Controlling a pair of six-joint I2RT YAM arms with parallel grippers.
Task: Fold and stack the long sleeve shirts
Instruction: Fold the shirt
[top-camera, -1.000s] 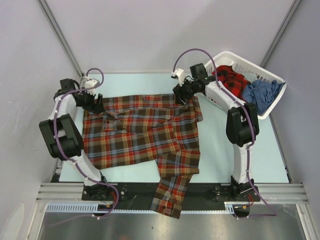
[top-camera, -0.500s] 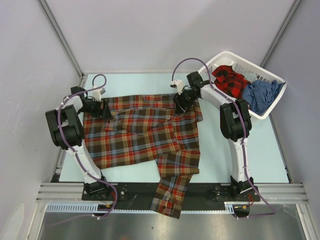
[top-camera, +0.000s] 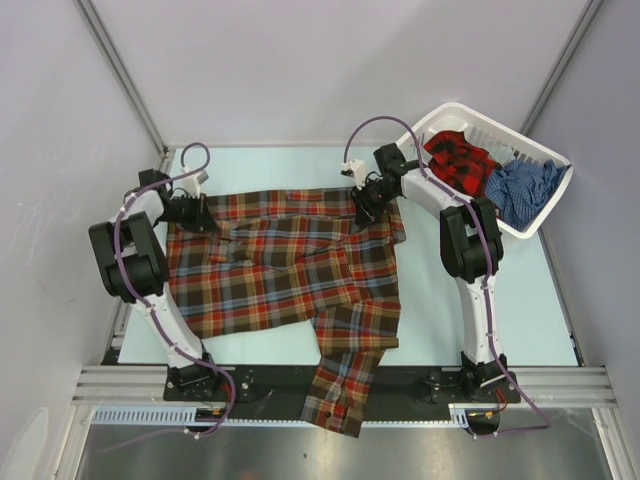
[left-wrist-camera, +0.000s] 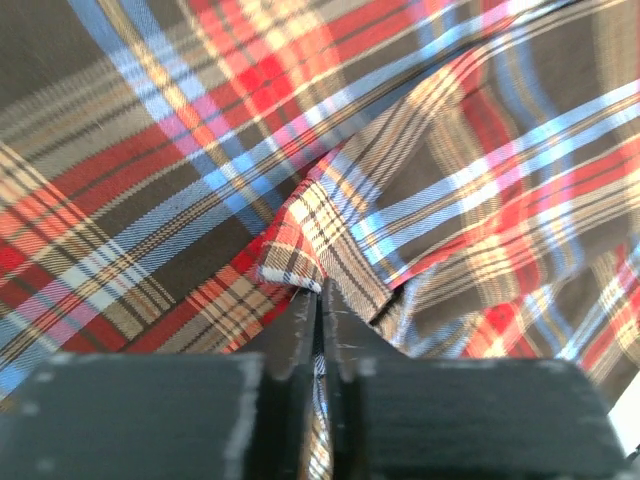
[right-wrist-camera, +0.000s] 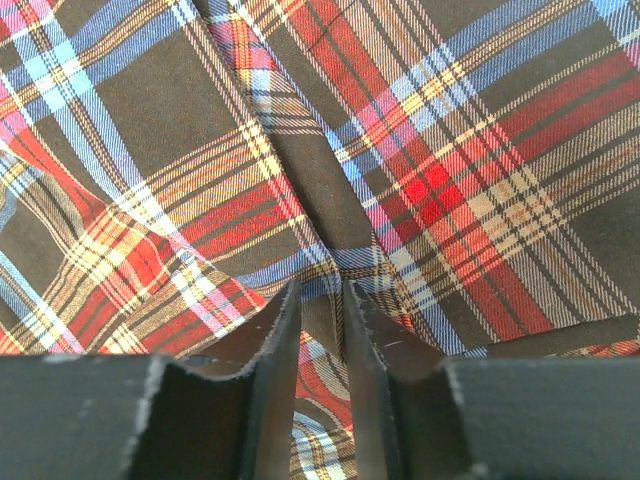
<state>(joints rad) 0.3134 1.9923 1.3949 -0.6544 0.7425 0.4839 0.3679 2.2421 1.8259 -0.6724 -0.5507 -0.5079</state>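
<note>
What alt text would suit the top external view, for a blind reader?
A brown plaid shirt lies spread on a table, one sleeve hanging over the near edge; the left fingers and right fingers close on folds in its cloth. A white basket at far right holds a red shirt and a blue shirt.

the spread shirt (top-camera: 285, 265) is brown, red-orange and light-blue plaid. far right, a white basket (top-camera: 452, 107) holds a red-and-black plaid shirt (top-camera: 462, 160) and a blue checked shirt (top-camera: 520, 188).

Brown plaid shirt (top-camera: 290, 265) spread flat on table (top-camera: 440, 290), sleeve overhanging near edge. Red-and-black shirt (top-camera: 460, 158) and blue checked shirt (top-camera: 520, 188) crumpled in basket (top-camera: 530, 140).
</note>
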